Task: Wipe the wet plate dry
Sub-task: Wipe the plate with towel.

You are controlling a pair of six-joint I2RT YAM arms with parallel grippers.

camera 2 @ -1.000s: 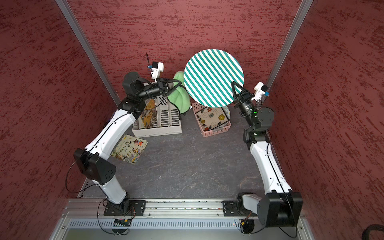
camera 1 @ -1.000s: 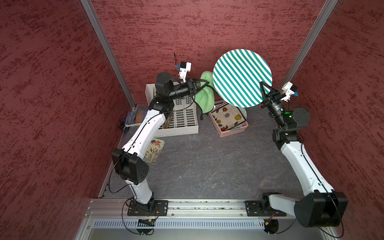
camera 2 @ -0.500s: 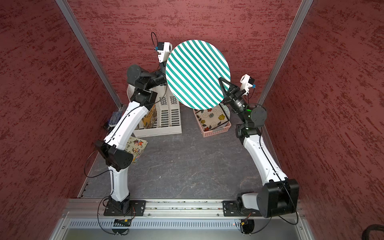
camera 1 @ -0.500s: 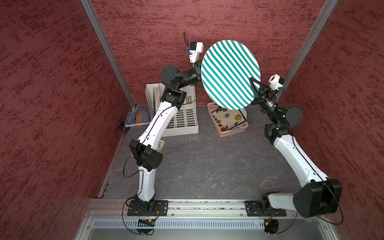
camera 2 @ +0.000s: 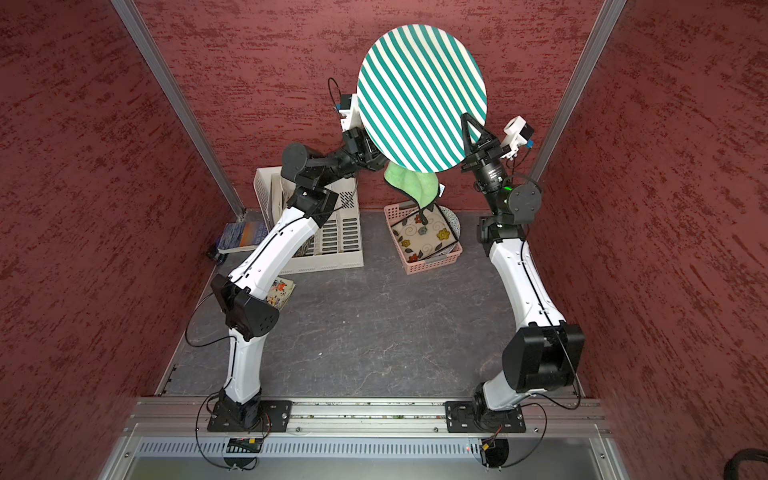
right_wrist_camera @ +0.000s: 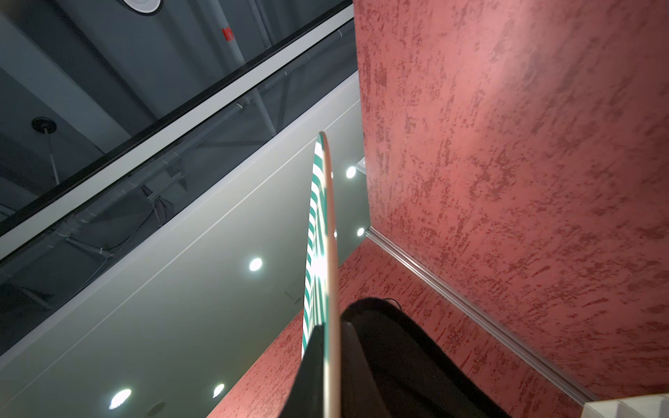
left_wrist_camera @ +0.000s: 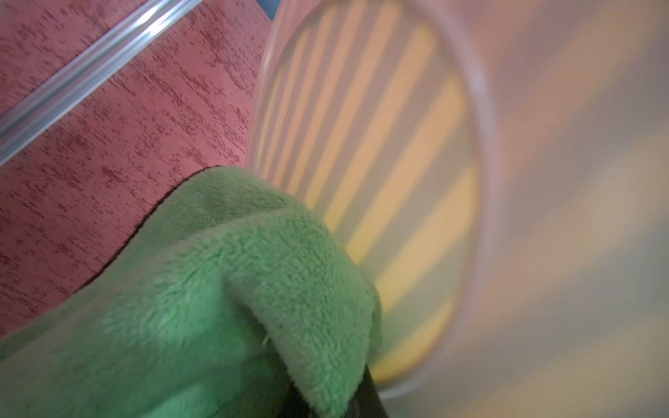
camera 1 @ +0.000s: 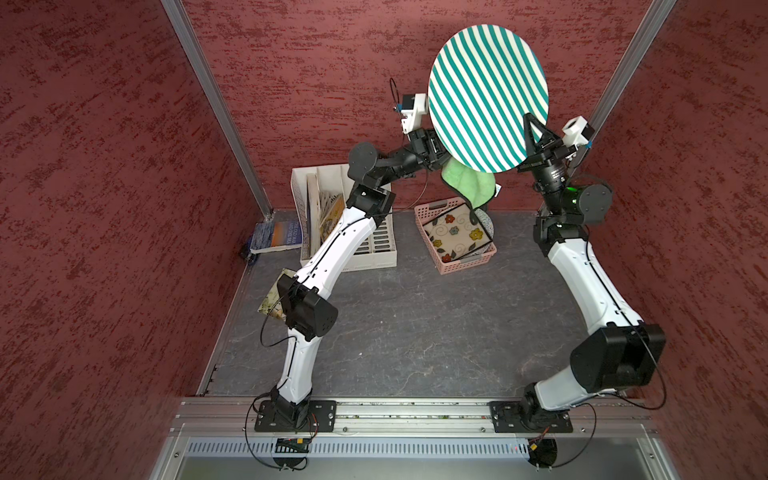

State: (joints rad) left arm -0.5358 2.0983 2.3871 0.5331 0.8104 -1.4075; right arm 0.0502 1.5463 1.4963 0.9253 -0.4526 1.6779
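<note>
Book cover: white capitals are showing on the blue book [camera 1: 276,237] lying near the back left corner in a top view. They are appearing to read "THE OLD MAN AND THE SEA", though the letters are small.
Ceiling pipe: a red marking [right_wrist_camera: 227,34] is showing in the right wrist view, too blurred to read.
Cloth tag: a small white tag [camera 1: 497,189] is hanging from the green cloth [camera 1: 469,187], its print too small to read.

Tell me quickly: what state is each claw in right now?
Left claw: closed on the green cloth.
Right claw: closed on the striped plate, at its rim.
</note>
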